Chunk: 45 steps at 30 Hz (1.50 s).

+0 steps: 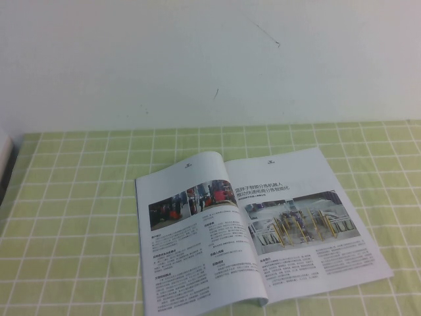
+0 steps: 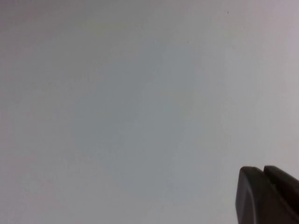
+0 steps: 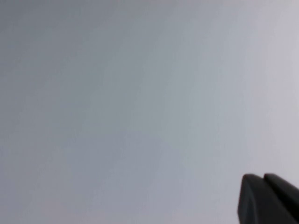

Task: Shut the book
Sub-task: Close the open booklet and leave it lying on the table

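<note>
High view: book open on the tabletop, both arms out of reach

You have the book [image 1: 263,263] lying open and face up on the green checked tabletop [image 1: 72,217], toward 5 o'clock in the high view. Its spine [image 1: 242,227] runs roughly from 11 to 5 o'clock. The left page [image 1: 181,257] arches up beside the spine, and the right page [image 1: 316,224] lies flat.

Your left end effector [image 2: 266,196] shows only as a dark tip in the left wrist view, against a plain pale surface. You cannot tell whether it is apart or together. Your right end effector [image 3: 266,198] looks the same in the right wrist view, and again you cannot tell.
</note>
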### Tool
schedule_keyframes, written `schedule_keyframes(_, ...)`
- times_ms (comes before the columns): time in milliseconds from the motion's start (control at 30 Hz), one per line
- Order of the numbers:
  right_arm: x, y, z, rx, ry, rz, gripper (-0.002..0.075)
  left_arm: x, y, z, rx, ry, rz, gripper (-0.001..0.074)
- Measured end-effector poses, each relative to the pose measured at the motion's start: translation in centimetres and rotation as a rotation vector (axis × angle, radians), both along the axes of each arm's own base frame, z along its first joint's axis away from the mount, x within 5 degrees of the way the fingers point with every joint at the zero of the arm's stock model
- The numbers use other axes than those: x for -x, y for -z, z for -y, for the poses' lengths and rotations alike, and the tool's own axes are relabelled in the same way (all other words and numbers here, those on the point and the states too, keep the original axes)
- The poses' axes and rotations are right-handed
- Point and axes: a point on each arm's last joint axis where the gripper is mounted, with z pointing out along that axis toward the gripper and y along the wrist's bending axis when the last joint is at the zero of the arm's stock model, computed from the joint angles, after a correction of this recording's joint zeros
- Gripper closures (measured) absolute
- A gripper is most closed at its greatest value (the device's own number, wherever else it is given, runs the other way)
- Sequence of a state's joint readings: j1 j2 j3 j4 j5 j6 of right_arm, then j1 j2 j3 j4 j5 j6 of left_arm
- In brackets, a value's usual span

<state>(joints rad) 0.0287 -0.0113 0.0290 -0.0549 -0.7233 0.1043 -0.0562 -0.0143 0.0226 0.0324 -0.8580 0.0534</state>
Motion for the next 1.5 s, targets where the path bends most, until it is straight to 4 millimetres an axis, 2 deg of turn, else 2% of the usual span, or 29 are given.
schedule_keyframes(100, 0.0, -0.3, -0.1, 0.023, 0.004, -0.017, 0.0729, 0.0, 0.0, -0.1, 0.012, 0.001, -0.003, 0.0738)
schedule_keyframes(200, -0.1, -2.2, -0.3, 0.118, 0.046, -0.161, 0.0729, -0.7, -0.2, 0.1, 0.002, 0.022, -0.14, 0.0738)
schedule_keyframes(300, 0.3, -4.6, 0.2, 0.155, 0.109, -0.337, 0.0729, -0.8, -2.3, 0.1, 0.029, 0.051, -0.331, 0.0738)
schedule_keyframes(400, -0.2, -6.4, 0.7, 0.143, 0.147, -0.537, 0.0729, -0.7, -4.9, -0.2, 0.086, 0.048, -0.523, 0.0738)
schedule_keyframes(500, -2.0, -7.6, 0.9, 0.15, 0.163, -0.776, 0.0729, -1.8, -6.9, -0.5, 0.116, 0.022, -0.728, 0.0738)
schedule_keyframes(633, -5.6, -7.6, 0.0, 0.271, 0.067, -1.082, 0.0729, -5.4, -7.6, -0.2, 0.184, 0.041, -1.011, 0.0738)
schedule_keyframes(733, -8.8, -6.6, -1.3, 0.375, -0.096, -1.264, 0.0729, -8.8, -6.1, 0.5, 0.28, 0.106, -1.204, 0.0738)
schedule_keyframes(833, -12.2, -4.5, -2.2, 0.411, -0.229, -1.405, 0.0729, -11.7, -4.1, 1.3, 0.37, 0.175, -1.378, 0.0738)
schedule_keyframes(1067, -18.2, 0.8, -3.2, 0.433, -0.373, -1.57, 0.0729, -17.5, 0.6, 3.9, 0.195, 0.31, -1.635, 0.0738)
schedule_keyframes(1267, -21.4, 5.4, -3.9, 0.413, -0.449, -1.668, 0.0729, -20.9, 4.6, 7.2, 0.143, 0.378, -1.718, 0.0738)
schedule_keyframes(1400, -22.7, 7.7, -5.3, 0.443, -0.486, -1.68, 0.0729, -21.8, 6.7, 9.1, 0.105, 0.37, -1.761, 0.0738)
schedule_keyframes(1500, -23.6, 9.5, -6.5, 0.473, -0.496, -1.709, 0.0729, -22.5, 7.6, 10.0, 0.101, 0.369, -1.787, 0.0738)
